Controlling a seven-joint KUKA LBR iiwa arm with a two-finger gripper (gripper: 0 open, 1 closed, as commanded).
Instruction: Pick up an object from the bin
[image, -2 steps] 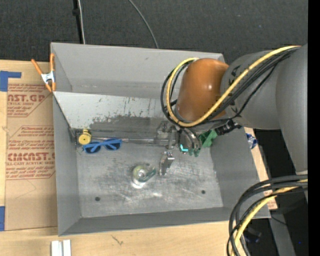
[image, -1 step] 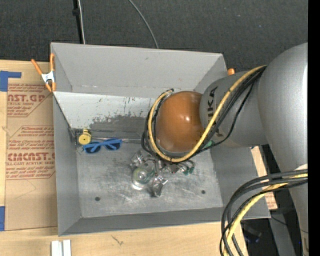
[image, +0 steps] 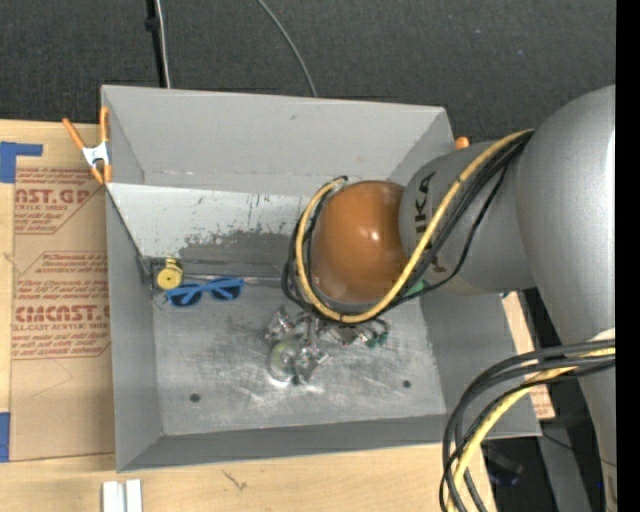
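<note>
The gripper (image: 296, 352) is hanging low over the middle of the bin (image: 135, 360) floor, seemingly in the reaching-down step; whether it is open or closed I cannot tell. The blue sunglasses (image: 205, 291) are lying well to its left, just beside a small yellow round thing (image: 168, 275), so the next move is likely calling for a shift that way.

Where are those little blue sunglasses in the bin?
In the camera view the blue sunglasses lie at the left of the bin floor near its back wall, beside a small yellow round thing, apart from the gripper.
</note>
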